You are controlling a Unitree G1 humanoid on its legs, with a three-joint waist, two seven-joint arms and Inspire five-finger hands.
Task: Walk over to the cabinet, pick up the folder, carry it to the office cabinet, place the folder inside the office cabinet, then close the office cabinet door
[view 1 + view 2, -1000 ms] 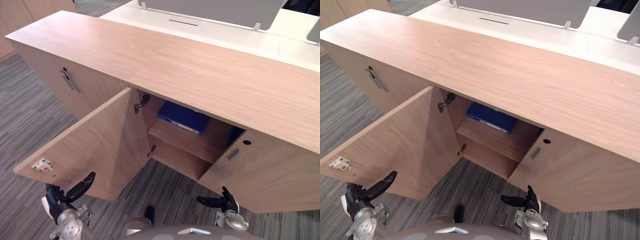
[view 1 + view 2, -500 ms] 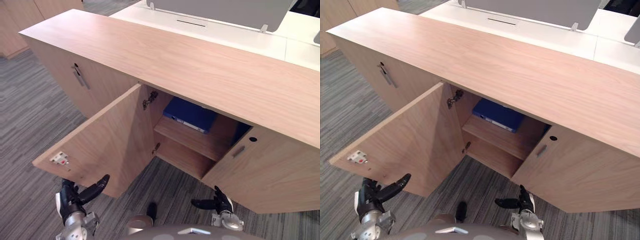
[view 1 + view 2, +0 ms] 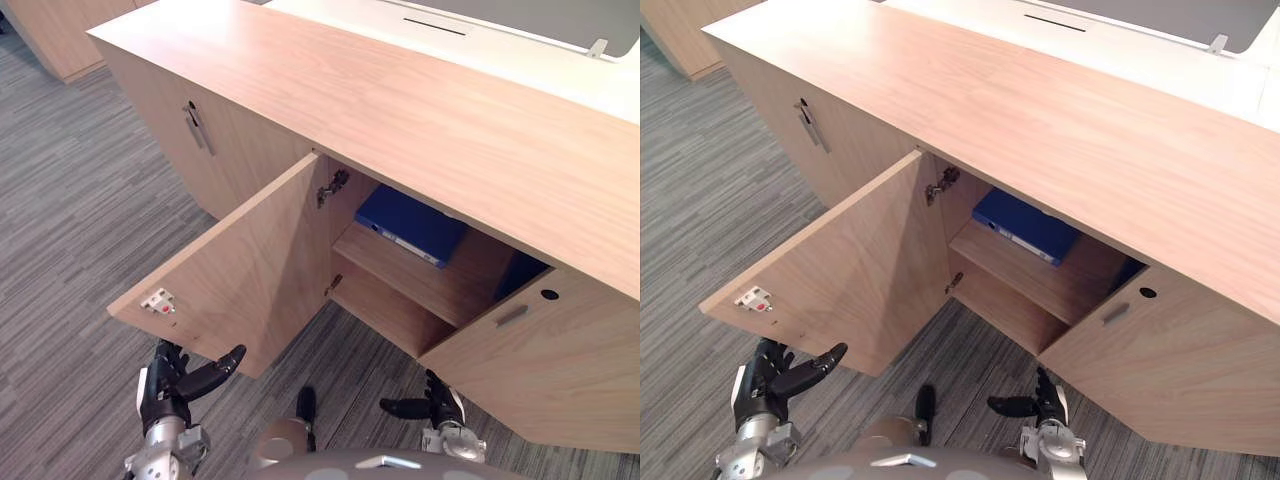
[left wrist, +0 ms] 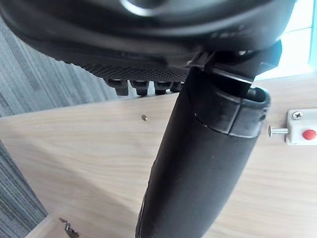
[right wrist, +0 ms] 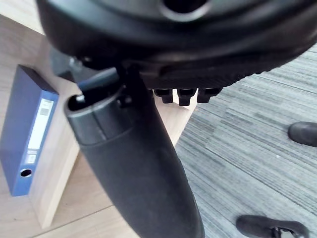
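A blue folder (image 3: pixel 415 225) lies flat on the upper shelf inside the open wooden office cabinet (image 3: pixel 400 120); it also shows past my right thumb (image 5: pixel 27 134). The cabinet's left door (image 3: pixel 250 270) swings far out toward me, and the right door (image 3: pixel 540 370) is shut. My left hand (image 3: pixel 185 385) hangs low just under the left door's outer corner, open, thumb out, holding nothing. Below the shelf opening my right hand (image 3: pixel 430 408) hangs open and empty over the carpet.
A closed door with a metal handle (image 3: pixel 197 128) is left of the opening. A white latch (image 3: pixel 157 300) sits on the open door's inner face. A white desk (image 3: pixel 500 45) runs behind the cabinet. Another wooden unit (image 3: pixel 50 30) stands far left on grey carpet.
The whole picture has shifted right, so the camera has moved. Both hands stay low and empty; the folder and doors stand as before.
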